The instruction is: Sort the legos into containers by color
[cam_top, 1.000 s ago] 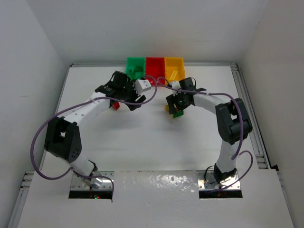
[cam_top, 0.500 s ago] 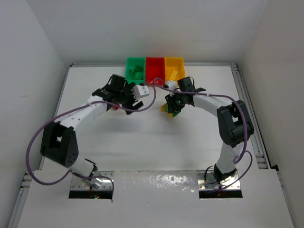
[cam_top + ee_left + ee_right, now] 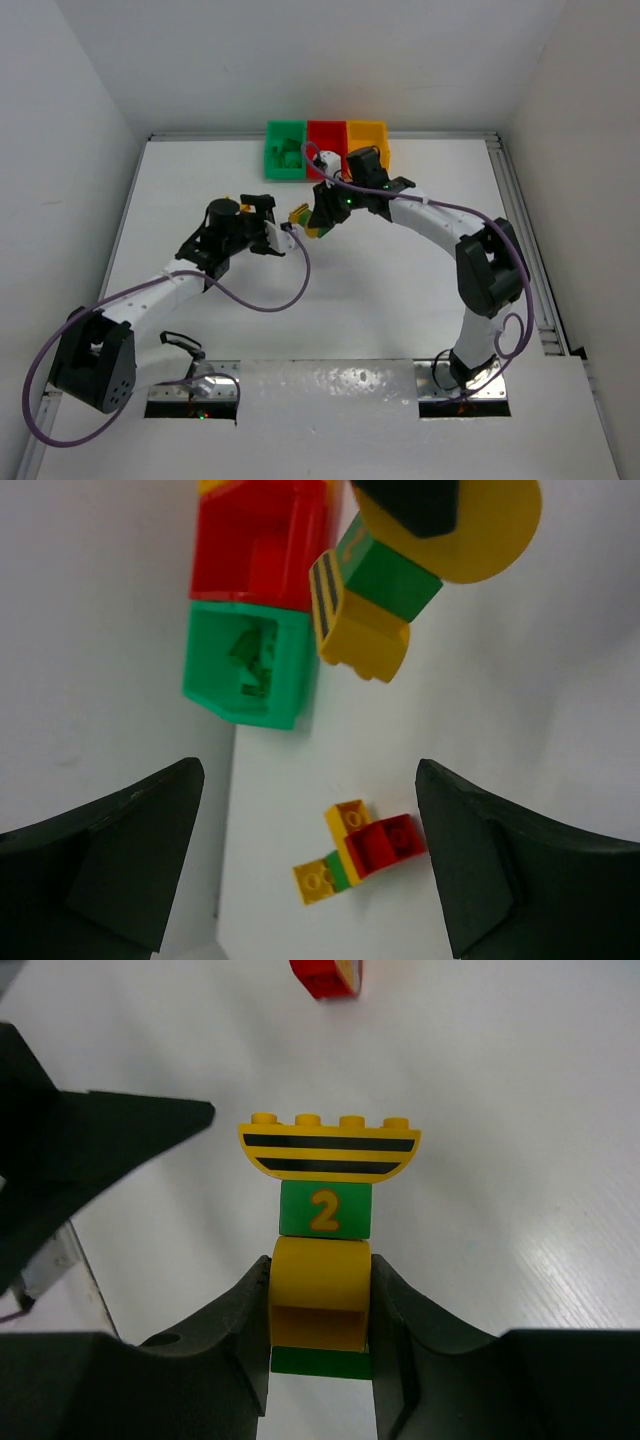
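Note:
My right gripper (image 3: pixel 320 1270) is shut on a joined lego stack (image 3: pixel 322 1210): a striped yellow arch, a green "2" brick, a yellow block between the pads, and a green brick below. In the top view this stack (image 3: pixel 303 217) hangs above the table, left of the right gripper (image 3: pixel 320 212). My left gripper (image 3: pixel 310 800) is open above a small cluster of yellow, green and red legos (image 3: pixel 358 852) lying on the table. Along the far edge stand the green bin (image 3: pixel 284 150), the red bin (image 3: pixel 326 134) and the yellow bin (image 3: pixel 368 135). The green bin (image 3: pixel 250 665) holds green bricks.
White walls enclose the table on the left, right and back. One dark finger (image 3: pixel 110 1125) of the left gripper pokes in at the left of the right wrist view, close to the held stack. A red lego (image 3: pixel 327 976) lies on the table beyond the stack.
The right gripper shut on the lego stack, lifted it and carried it left. The left gripper turned nearly in place and opened wider.

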`<action>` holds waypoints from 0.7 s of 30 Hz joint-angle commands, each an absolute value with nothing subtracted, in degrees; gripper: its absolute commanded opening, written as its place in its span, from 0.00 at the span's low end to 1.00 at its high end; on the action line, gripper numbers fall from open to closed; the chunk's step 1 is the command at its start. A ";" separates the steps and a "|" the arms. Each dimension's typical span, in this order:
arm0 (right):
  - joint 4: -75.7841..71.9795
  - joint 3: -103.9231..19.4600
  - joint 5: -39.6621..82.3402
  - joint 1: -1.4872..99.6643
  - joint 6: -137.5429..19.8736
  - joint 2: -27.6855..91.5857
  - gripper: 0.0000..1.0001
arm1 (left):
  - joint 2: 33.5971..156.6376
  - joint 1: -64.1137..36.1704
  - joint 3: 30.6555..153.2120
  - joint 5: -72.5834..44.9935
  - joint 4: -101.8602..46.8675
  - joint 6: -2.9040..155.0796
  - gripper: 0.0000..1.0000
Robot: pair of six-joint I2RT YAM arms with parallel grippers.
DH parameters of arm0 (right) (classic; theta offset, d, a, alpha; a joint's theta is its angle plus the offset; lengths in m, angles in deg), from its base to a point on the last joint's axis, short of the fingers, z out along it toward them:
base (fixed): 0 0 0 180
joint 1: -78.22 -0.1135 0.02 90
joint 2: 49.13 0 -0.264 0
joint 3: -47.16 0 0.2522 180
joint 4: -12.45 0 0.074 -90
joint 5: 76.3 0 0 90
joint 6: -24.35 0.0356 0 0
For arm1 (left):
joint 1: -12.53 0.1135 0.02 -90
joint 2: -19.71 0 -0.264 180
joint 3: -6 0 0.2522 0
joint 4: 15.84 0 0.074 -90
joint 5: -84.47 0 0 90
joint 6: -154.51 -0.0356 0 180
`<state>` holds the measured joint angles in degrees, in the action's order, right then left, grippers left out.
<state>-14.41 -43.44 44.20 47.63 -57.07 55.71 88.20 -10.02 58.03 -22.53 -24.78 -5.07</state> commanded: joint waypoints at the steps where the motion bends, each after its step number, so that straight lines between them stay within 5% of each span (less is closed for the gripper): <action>1: -10.01 -47.98 47.01 46.93 -51.15 54.49 0.00 | 84.75 -10.50 54.93 -25.13 -11.68 -13.79 0.85; 17: -7.99 -50.27 49.55 44.11 -48.78 55.81 0.00 | 85.98 -10.85 54.48 -28.55 -10.87 -17.40 0.83; 21: -7.55 -51.15 50.17 44.03 -48.42 56.16 0.00 | 86.42 -11.29 54.66 -30.93 -14.39 -19.95 0.68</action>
<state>-10.39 -48.18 48.42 44.11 -48.92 55.88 85.95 -10.43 53.33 -27.31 -12.82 -17.18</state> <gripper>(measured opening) 0.363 0.707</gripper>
